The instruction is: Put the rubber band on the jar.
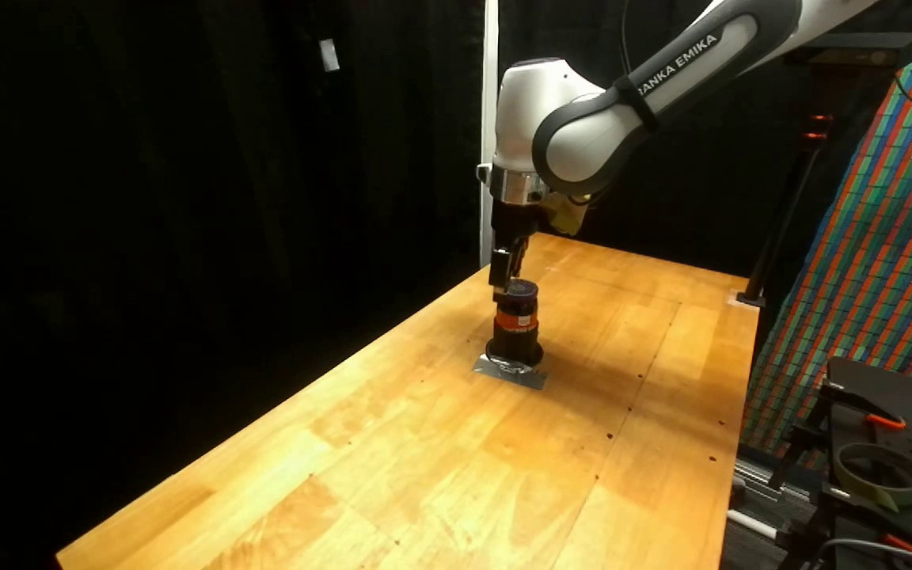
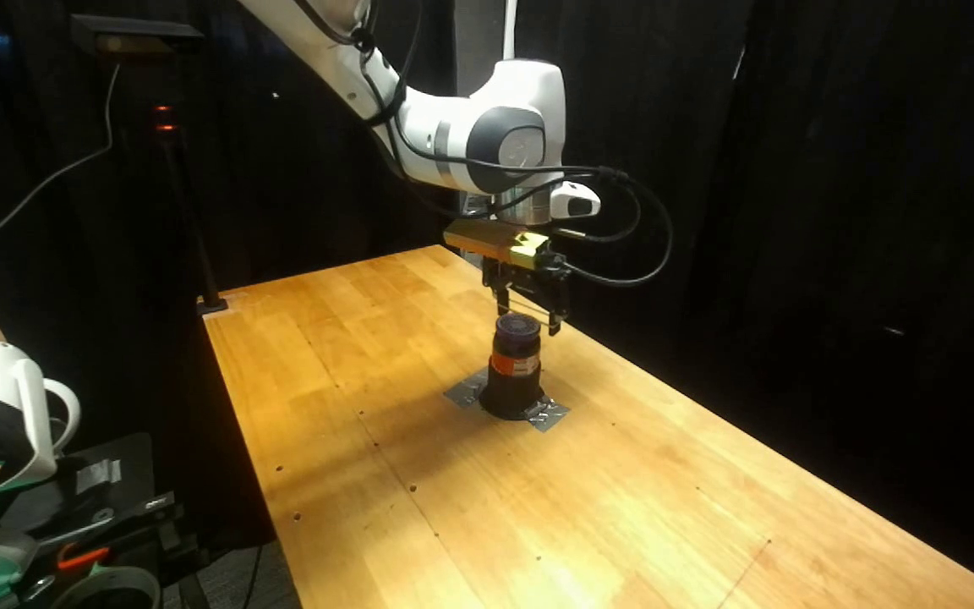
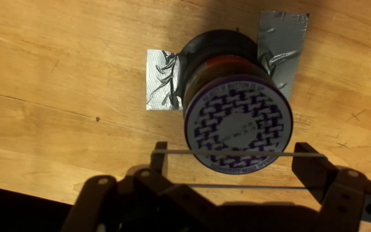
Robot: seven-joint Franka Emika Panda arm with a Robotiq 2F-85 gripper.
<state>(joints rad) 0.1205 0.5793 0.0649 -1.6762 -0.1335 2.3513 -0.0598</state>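
The jar stands upright, with an orange label (image 2: 514, 365) and a dark patterned lid; it also shows in an exterior view (image 1: 517, 320) and in the wrist view, its purple-and-white lid (image 3: 238, 125) facing the camera. A thin pale rubber band (image 3: 240, 153) is stretched around both fingers of my gripper (image 3: 237, 166). The gripper is open, with nothing between the fingers but the band's two strands. One strand crosses over the lid's lower part in the wrist view; the other lies beyond the lid's edge. In both exterior views the fingertips (image 1: 505, 290) (image 2: 529, 320) are near lid height, beside the lid.
The jar sits in a black round base (image 3: 221, 40) fixed to the wooden table (image 1: 456, 467) by grey tape (image 3: 163, 80) (image 3: 283, 48). A black pole (image 2: 191, 228) stands at the table edge. A dark cart (image 1: 891, 388) with a tape roll (image 1: 879, 475) stands beside the table.
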